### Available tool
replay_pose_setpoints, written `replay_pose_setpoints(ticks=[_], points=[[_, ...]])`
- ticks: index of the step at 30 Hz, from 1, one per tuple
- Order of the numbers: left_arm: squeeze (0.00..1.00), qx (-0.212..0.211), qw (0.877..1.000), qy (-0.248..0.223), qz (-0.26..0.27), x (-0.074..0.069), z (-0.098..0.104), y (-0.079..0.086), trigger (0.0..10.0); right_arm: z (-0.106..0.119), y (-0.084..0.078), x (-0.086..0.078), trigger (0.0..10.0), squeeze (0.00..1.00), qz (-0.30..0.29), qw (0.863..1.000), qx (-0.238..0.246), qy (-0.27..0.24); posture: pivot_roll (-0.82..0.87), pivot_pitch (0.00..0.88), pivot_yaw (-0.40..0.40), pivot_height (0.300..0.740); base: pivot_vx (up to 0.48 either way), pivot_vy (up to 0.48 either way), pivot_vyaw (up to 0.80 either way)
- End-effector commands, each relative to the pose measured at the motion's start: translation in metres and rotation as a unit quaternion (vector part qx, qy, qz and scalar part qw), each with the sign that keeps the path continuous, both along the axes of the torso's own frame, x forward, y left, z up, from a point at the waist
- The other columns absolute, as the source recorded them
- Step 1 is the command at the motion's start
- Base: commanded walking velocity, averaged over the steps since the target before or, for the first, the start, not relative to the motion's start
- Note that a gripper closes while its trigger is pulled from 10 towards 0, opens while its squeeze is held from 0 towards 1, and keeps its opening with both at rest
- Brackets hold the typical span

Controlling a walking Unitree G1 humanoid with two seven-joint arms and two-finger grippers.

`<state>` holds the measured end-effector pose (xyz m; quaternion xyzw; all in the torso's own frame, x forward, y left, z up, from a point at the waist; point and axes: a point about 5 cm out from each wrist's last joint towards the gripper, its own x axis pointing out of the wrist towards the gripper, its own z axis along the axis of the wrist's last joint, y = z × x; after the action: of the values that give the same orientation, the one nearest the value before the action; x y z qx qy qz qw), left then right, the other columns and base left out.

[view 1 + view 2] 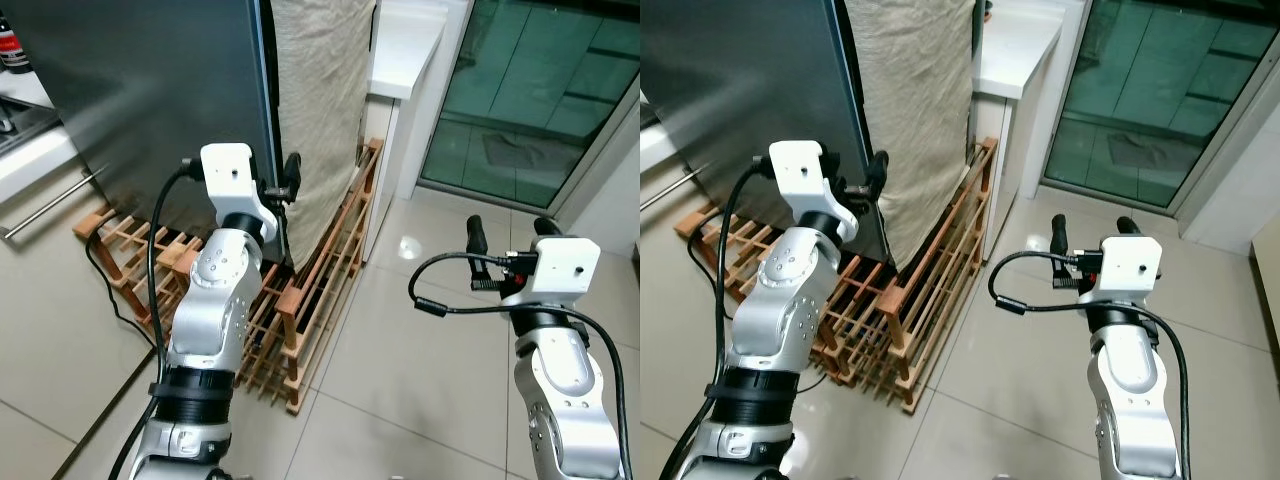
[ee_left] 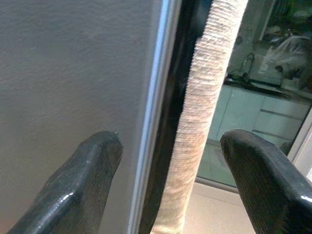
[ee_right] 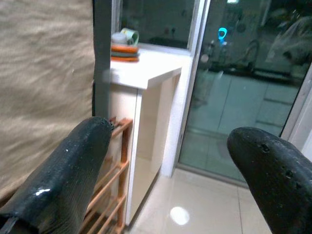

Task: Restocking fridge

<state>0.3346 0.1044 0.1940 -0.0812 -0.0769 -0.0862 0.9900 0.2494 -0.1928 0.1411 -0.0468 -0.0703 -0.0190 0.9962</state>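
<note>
The left gripper (image 2: 165, 161) stood with jaws wide open and empty, astride the vertical edge of the fridge door (image 1: 150, 90). The right gripper (image 1: 505, 232), also open and empty, hovered well apart.

Two silver arms of rounded, jointed segments fill the lower frame — the left arm (image 1: 205, 330) with a black ribbed collar low on it, the right arm (image 1: 560, 400) at lower right. Each ends in a white boxy wrist housing with small dark screw holes, looped black cables, and glossy black fingers (image 3: 63, 180) — seemingly finely textured.
</note>
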Motion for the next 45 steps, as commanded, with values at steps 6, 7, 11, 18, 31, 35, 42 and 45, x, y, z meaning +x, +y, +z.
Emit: replay_pose_setpoints(ticks=[6,7,11,18,31,35,42,45], points=[[0.0,0.01,1.0,-0.005,-0.022,0.004,0.002,-0.006,10.0,-0.001,0.003,0.0,10.0,0.0,0.009,1.0,0.01,0.007,-0.18,0.02,0.013,0.74,0.0,0.0,0.0],[0.0,0.007,1.0,-0.006,-0.027,0.005,0.002,-0.008,10.0,-0.001,0.003,0.0,10.0,0.0,0.008,1.0,0.011,0.009,-0.18,0.025,0.017,0.74,0.0,0.0,0.0],[0.0,0.009,0.999,-0.006,-0.035,0.006,0.001,-0.013,10.0,-0.003,0.004,-0.002,10.0,0.0,0.006,1.0,0.012,0.013,-0.18,0.029,0.019,0.74,0.0,0.0,0.0],[0.0,0.009,0.999,-0.005,-0.044,0.014,0.001,-0.021,10.0,-0.003,0.005,-0.001,10.0,0.0,0.006,1.0,0.01,0.013,-0.19,0.031,0.025,0.74,0.0,0.0,0.0],[0.0,-0.008,1.0,0.009,-0.027,0.03,0.004,-0.029,10.0,-0.004,0.005,-0.001,10.0,0.0,0.005,1.0,0.008,0.016,-0.19,0.033,0.032,0.74,0.0,0.0,0.0],[0.0,-0.045,0.998,-0.001,-0.052,0.029,0.013,-0.036,10.0,-0.003,0.004,-0.001,10.0,0.0,0.002,1.0,0.007,0.014,-0.2,0.035,0.035,0.74,0.0,0.0,0.0],[0.0,-0.029,0.996,-0.03,-0.08,0.02,0.02,-0.038,10.0,-0.004,0.003,-0.003,10.0,0.0,0.0,1.0,0.004,0.017,-0.2,0.035,0.035,0.74,0.0,0.0,0.0],[0.0,-0.029,0.995,-0.036,-0.094,0.014,0.021,-0.037,10.0,-0.005,0.003,-0.004,10.0,0.0,-0.001,1.0,0.002,0.017,-0.2,0.035,0.035,0.74,0.0,0.0,0.0]])
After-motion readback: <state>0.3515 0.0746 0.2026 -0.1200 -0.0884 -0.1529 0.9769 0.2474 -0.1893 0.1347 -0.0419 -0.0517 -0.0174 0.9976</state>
